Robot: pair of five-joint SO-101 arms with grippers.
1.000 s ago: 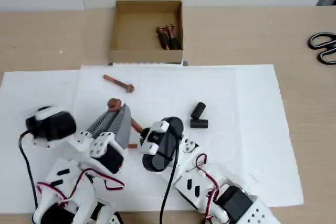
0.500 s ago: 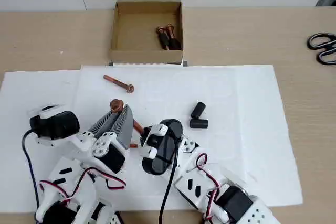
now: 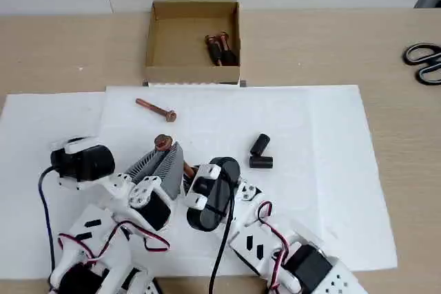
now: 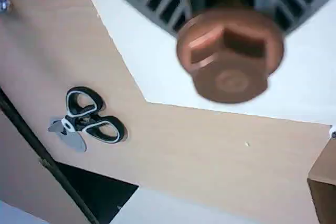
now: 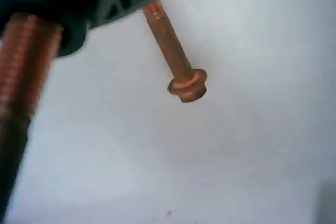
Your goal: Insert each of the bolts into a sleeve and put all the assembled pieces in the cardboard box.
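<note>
One copper bolt (image 3: pixel 163 142) sits clenched in the left jaws; right jaws' state unclear.

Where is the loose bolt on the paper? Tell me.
High view: the loose bolt lies on the white paper just in front of the cardboard box, beyond the left gripper.

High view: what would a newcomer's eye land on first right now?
First, the copper bolt clamped in the left gripper, its head sticking out beyond the tips above the white paper. Next come the two black sleeves lying loose on the paper, then the box at the paper's far edge with assembled pieces inside.
</note>
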